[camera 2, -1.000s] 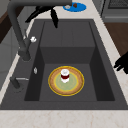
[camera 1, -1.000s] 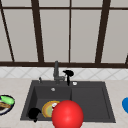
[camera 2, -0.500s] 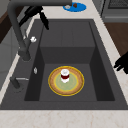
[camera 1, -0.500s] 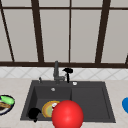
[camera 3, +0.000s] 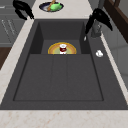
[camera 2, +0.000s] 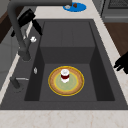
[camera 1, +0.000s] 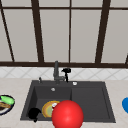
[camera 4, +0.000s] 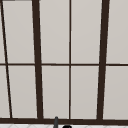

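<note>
A red ball (camera 1: pixel 67 115) close to the front camera hides part of the plate (camera 1: pixel 48 109) and most of the cup (camera 1: pixel 54 105), and the bottom edge cuts it off. The right edge crops the blue dish (camera 1: pixel 125 104). The left edge clips the bowl (camera 1: pixel 5 104). In the left side view, the edge cuts off the left hand (camera 2: pixel 122 63), so its fingers cannot be read.

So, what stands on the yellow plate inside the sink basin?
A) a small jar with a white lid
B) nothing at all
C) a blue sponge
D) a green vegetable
A: in the left side view a small jar with a white top and dark red body stands upright in the middle of the yellow plate on the sink floor.
</note>
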Tool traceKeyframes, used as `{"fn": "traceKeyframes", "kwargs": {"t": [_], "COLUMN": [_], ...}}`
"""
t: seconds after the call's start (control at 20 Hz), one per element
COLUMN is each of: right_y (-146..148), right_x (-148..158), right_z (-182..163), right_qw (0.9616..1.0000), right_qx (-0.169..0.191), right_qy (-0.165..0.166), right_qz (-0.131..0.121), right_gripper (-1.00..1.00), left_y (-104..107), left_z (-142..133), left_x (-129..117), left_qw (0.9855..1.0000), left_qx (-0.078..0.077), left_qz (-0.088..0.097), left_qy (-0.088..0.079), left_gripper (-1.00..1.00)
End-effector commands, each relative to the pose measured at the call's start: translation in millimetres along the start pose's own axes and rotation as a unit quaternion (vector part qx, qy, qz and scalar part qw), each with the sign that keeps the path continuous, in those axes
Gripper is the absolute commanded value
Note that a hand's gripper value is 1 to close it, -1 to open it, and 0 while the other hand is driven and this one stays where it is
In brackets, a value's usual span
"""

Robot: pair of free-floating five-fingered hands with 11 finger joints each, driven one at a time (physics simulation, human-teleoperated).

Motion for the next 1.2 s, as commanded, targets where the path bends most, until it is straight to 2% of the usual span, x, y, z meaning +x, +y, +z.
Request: {"fn": "traceKeyframes", "kwargs": {"t": [0.0, 0.4, 0.65, 0.7, 0.75, 0.95, 1.05, 1.15], "right_y": [2.3, 10.8, 19.1, 21.0, 21.9, 27.9, 28.0, 26.0], "right_x": [-3.2, -6.3, 7.5, 9.3, 11.1, 20.3, 22.3, 23.3], "right_z": [-27.1, -21.9, -18.5, -17.7, -17.2, -33.9, -36.3, -38.2], "right_qw": [0.9988, 0.9988, 0.9988, 0.9988, 0.9986, 0.9974, 0.9961, 0.9957], "right_qx": [0.038, 0.046, 0.035, 0.033, 0.025, 0.036, 0.051, 0.049], "right_qy": [0.019, -0.002, 0.016, 0.02, 0.018, 0.032, 0.054, 0.064], "right_qz": [0.023, 0.018, 0.028, 0.031, 0.043, 0.054, 0.049, 0.046], "right_gripper": [-1.0, -1.0, -1.0, 1.0, 1.0, 1.0, 1.0, 1.0], "left_y": [0.0, 0.0, 0.0, 0.0, 0.0, 0.0, 0.0, 0.0], "left_z": [0.0, 0.0, 0.0, 0.0, 0.0, 0.0, 0.0, 0.0], "left_x": [0.0, 0.0, 0.0, 0.0, 0.0, 0.0, 0.0, 0.0], "left_qw": [1.0, 1.0, 1.0, 1.0, 1.0, 1.0, 1.0, 1.0], "left_qx": [0.0, 0.0, 0.0, 0.0, 0.0, 0.0, 0.0, 0.0], "left_qz": [0.0, 0.0, 0.0, 0.0, 0.0, 0.0, 0.0, 0.0], "left_qy": [0.0, 0.0, 0.0, 0.0, 0.0, 0.0, 0.0, 0.0], "left_gripper": [0.0, 0.0, 0.0, 0.0, 0.0, 0.0, 0.0, 0.0]}}
